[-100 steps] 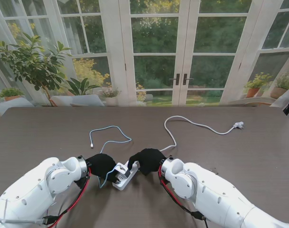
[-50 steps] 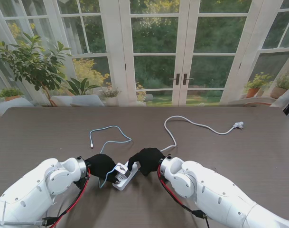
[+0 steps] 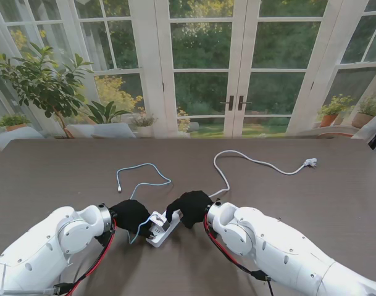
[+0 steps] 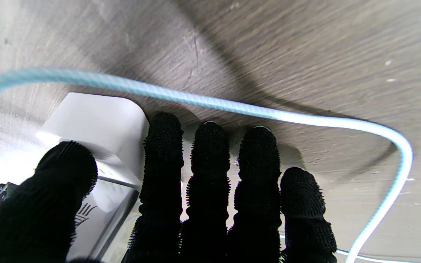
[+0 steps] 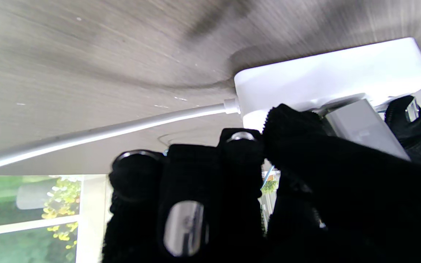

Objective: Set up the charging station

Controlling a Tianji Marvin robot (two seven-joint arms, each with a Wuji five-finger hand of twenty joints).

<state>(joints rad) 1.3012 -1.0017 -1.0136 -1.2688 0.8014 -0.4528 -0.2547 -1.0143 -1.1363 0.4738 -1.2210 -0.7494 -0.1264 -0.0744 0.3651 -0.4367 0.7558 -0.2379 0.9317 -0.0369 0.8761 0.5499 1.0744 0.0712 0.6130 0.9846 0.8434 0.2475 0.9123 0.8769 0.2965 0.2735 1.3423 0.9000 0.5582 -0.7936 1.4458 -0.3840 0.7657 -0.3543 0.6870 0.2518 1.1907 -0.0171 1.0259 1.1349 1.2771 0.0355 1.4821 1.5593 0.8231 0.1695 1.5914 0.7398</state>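
On the dark wood-grain table (image 3: 64,172), near its front edge, my right hand presses the grey charger block (image 5: 364,126) while my left hand holds the white power strip (image 3: 158,229), steadying it for plugging.

Daylight comes through the glass doors (image 3: 203,68) at the far side, so the stand's view is bright and evenly lit, with a pale sheen on the dark table (image 3: 64,172). Both wrist views are close and soft. The blue cable (image 4: 232,106) is blurred, and the white power strip (image 5: 327,80) glares to near pure white. The black gloved fingers (image 4: 210,168) cast soft shadows on the table.
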